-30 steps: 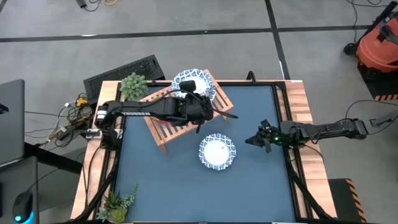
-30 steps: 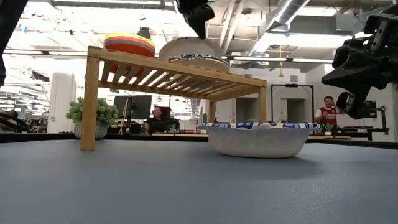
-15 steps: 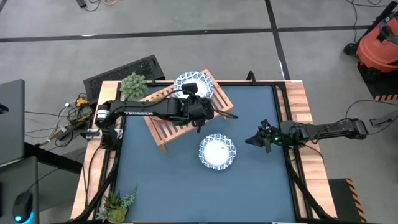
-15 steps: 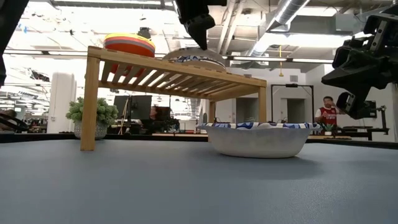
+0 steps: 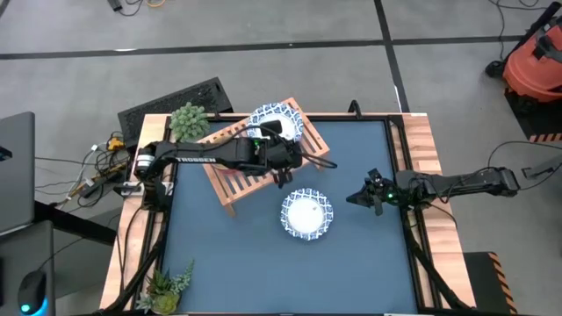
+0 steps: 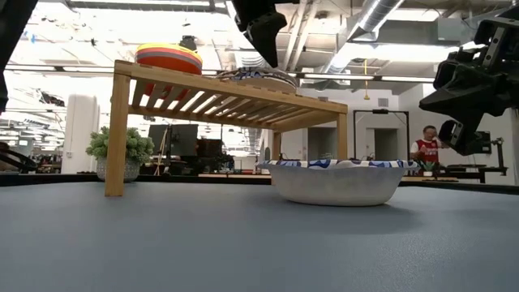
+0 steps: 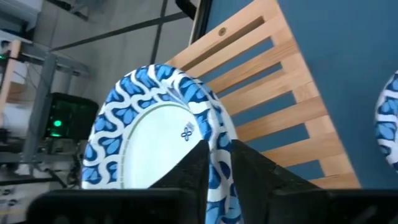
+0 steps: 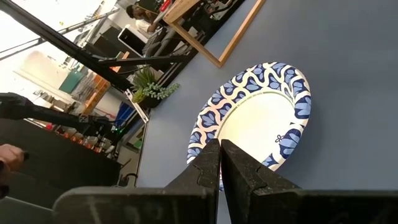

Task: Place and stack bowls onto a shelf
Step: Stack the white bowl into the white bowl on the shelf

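Blue matting covers the table, mostly bare around the shelf standing at its back-left. On the shelf's right end lies a white bowl nested in another, its rim between the left gripper's opening fingers; stacked coloured bowls sit toward the other end. A third white bowl rests on the mat just in front of the shelf, with the right gripper, fingers together, hovering beside it.

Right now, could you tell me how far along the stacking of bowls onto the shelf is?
Done: a stack of small plain plastic bowls sits on the low light-wood slatted shelf. In hand: nothing; the left gripper is opening around the rim of one wide white bowl with a blue patterned rim, which rests in a matching one on the shelf slats. Left: the third blue-rimmed white bowl lies on the blue table, and the right gripper hangs beside it.
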Controlling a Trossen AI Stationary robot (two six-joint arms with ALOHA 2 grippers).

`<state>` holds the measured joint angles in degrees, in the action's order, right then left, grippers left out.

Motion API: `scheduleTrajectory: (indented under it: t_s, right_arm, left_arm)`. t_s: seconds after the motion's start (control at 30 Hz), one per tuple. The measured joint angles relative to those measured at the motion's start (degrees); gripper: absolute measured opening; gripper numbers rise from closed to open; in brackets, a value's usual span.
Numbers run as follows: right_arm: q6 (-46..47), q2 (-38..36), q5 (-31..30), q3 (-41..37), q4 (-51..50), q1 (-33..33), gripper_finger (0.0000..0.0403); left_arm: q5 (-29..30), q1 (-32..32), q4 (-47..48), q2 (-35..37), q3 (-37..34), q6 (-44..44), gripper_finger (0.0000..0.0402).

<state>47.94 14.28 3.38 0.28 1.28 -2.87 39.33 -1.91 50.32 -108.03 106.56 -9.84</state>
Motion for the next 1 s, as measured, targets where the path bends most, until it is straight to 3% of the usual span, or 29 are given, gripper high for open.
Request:
scheduleTrajectory:
  t_s: [0.23,0.47,0.67,1.0]
  right_arm:
    - [0.0,0.0,0.0,0.0,0.0,0.0,0.0042]
    - [0.0,0.0,0.0,0.0,0.0,0.0,0.0042]
    - [-0.3,0.0,0.0,0.0,0.0,0.0,0.0042]
    - [-0.4,0.0,0.0,0.0,0.0,0.0,0.0042]
  left_arm:
    - [-2.7,0.0,0.0,0.1,0.3,1.4,0.0108]
    - [-6.5,1.6,-0.1,0.2,5.5,-0.1,0.0142]
    - [-15.5,5.5,-3.2,0.3,8.5,-3.3,0.0153]
    - [-28.9,7.9,-4.4,-2.6,8.5,-0.6,0.0153]
